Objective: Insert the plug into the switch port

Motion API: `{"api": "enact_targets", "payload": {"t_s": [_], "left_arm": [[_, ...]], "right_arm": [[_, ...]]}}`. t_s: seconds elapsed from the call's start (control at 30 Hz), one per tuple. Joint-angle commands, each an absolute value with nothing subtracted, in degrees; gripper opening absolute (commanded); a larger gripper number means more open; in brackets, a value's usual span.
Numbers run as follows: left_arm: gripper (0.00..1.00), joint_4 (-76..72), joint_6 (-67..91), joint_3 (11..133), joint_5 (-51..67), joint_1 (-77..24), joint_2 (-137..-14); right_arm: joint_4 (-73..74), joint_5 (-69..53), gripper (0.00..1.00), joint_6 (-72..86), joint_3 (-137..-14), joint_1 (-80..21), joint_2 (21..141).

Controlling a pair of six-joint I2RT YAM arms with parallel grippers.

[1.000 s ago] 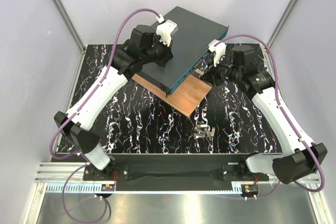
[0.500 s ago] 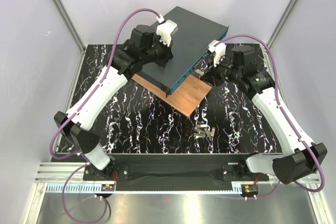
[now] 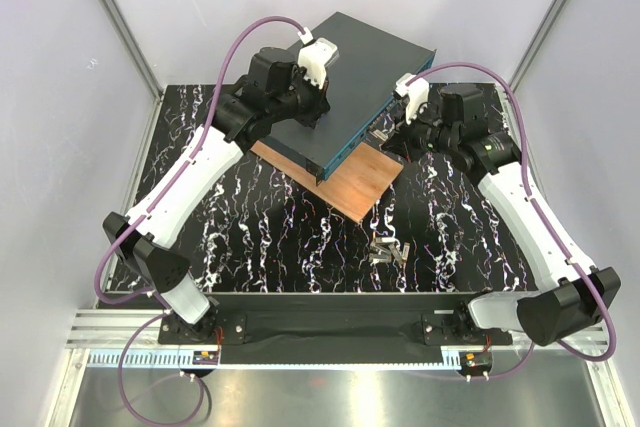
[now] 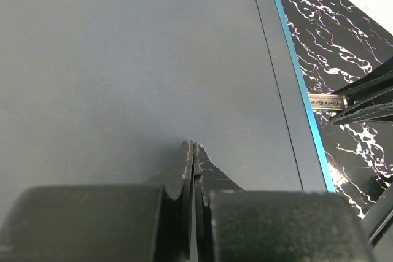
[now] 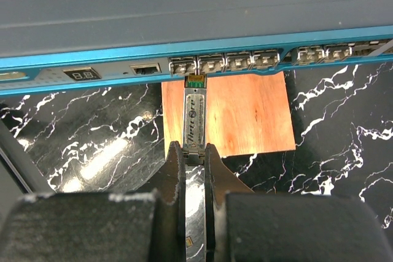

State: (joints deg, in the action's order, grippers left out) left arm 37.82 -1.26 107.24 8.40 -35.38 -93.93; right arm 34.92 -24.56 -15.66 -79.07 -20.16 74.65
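The switch (image 3: 368,77) is a flat dark grey-teal box lying at the back of the table, partly on a wooden board. Its teal front face (image 5: 245,53) carries a row of small ports (image 5: 224,63). My right gripper (image 5: 195,151) is shut on the plug (image 5: 195,115), a slim silver module. The plug's green-tipped front end sits just in front of a port near the left of the row. In the top view this gripper (image 3: 385,137) is at the switch's front face. My left gripper (image 4: 194,148) is shut and empty, its tips resting on the switch's top (image 4: 135,59).
A thin brown wooden board (image 3: 345,179) lies under the switch's front edge and sticks out toward me. Small metal parts (image 3: 388,249) lie on the black marbled table (image 3: 250,237) nearer the arms. Grey walls enclose the table on the left, back and right.
The right arm has shifted slightly left toward the switch's front face. The left arm has not moved.
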Motion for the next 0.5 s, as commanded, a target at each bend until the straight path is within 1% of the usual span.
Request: {"api": "enact_targets", "payload": {"t_s": [0.0, 0.47], "left_arm": [[0.00, 36.21, -1.67, 109.16, 9.49, -35.16, -94.04], [0.00, 36.04, -1.67, 109.34, 9.49, -35.24, -94.13]], "right_arm": [[32.34, -25.22, 0.00, -15.64, -82.79, -20.74, 75.06], [32.87, -27.16, 0.00, -15.73, -83.50, -21.18, 75.59]]}}
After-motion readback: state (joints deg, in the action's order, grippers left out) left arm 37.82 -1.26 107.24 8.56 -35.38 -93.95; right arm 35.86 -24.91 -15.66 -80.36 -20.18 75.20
